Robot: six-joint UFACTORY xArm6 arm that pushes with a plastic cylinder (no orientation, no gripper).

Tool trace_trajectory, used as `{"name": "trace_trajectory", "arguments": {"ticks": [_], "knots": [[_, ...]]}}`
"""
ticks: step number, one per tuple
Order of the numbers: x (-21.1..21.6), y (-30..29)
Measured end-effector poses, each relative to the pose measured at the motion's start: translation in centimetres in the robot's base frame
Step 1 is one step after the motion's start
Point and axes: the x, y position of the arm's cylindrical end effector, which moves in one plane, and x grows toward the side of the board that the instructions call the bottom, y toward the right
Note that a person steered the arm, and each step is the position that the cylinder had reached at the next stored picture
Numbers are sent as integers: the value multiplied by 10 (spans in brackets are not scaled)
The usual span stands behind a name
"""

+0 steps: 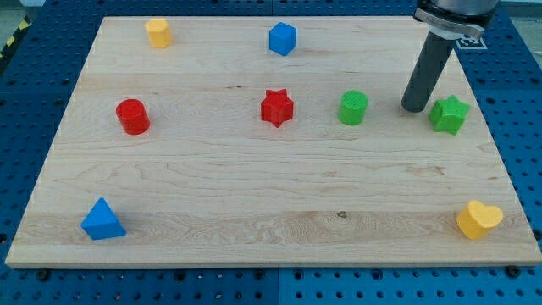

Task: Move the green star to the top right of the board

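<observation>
The green star (449, 114) lies near the board's right edge, about mid-height in the view. My tip (415, 108) rests on the board just left of the star, a small gap apart. A green cylinder (353, 108) stands left of the tip, so the tip sits between the two green blocks. The rod rises from the tip toward the view's top right.
On the wooden board (254, 195): a red star (277, 108) at centre, a red cylinder (132, 116) at left, a yellow block (158, 33) top left, a blue cube (283, 38) top centre, a blue triangle (102, 220) bottom left, a yellow heart (478, 219) bottom right.
</observation>
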Motion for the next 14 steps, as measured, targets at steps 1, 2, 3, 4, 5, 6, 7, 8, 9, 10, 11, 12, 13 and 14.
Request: {"name": "trace_trajectory", "arguments": {"ticks": [1, 2, 3, 4, 5, 6, 7, 8, 9, 10, 11, 12, 13, 14], "knots": [[-7, 6], [-31, 21], [-47, 55], [-30, 118], [7, 145], [21, 145], [57, 145], [72, 116], [72, 97], [72, 97], [68, 95], [68, 74], [63, 46], [42, 58]]}}
